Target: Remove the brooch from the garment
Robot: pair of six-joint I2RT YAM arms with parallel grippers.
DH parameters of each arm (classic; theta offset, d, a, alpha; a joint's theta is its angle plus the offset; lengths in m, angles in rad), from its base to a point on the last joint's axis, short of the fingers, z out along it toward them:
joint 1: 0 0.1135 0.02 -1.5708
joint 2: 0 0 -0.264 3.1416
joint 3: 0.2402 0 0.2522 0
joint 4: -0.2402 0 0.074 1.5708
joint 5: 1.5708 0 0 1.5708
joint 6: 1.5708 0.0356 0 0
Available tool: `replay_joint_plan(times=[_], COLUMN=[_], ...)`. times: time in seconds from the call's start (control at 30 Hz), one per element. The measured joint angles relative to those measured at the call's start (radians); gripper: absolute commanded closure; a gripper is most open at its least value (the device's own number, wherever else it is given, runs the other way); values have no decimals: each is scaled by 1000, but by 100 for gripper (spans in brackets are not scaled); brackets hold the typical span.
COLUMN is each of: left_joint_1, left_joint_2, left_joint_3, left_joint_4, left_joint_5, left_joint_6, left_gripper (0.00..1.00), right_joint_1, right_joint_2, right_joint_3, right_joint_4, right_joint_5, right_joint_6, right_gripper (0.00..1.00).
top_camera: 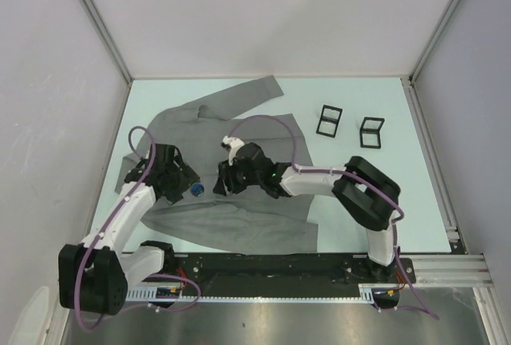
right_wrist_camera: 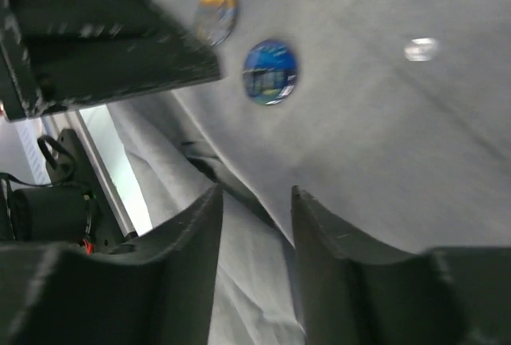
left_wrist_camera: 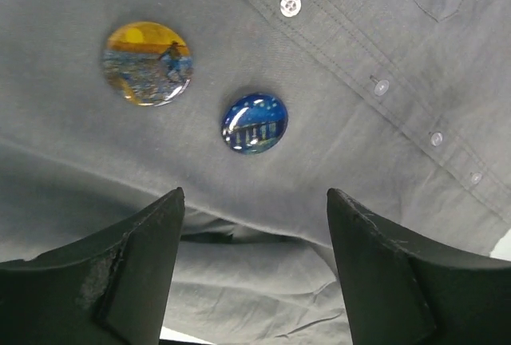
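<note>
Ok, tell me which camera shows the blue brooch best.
Left wrist: the blue brooch is sharp and whole on the garment, just ahead of the open jaws. Right wrist shows it whole but blurred; top external shows only a tiny blue speck.

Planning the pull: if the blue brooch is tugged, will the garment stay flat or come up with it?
The garment probably comes up: it is cloth lying in folds and wrinkles, so likely floppy. The blue brooch looks glossy and domed, so it may slip when pinched; holding the cloth down beside it would likely help.
</note>
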Motion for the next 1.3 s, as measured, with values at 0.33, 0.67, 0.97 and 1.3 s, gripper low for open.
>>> replay_joint_plan(times=[0.33, 0.67, 0.97, 1.3], left_joint_1=[23, 38, 38, 38], left_joint_2=[135, 220, 311, 311], left_joint_3=[-1, 2, 40, 35], left_joint_4=[103, 160, 174, 190], left_joint_5=[38, 39, 10, -24], left_joint_6=[-13, -31, -28, -29], left_gripper=[28, 35, 44, 42], right_joint_1=[51, 100, 72, 37], right_joint_2=[148, 169, 169, 165], right_joint_3=[55, 55, 55, 55], right_joint_4=[31, -5, -10, -8], right_joint_5=[-82, -74, -88, -124], right_joint_6=[-24, -63, -69, -70], right_gripper=[84, 89, 86, 68])
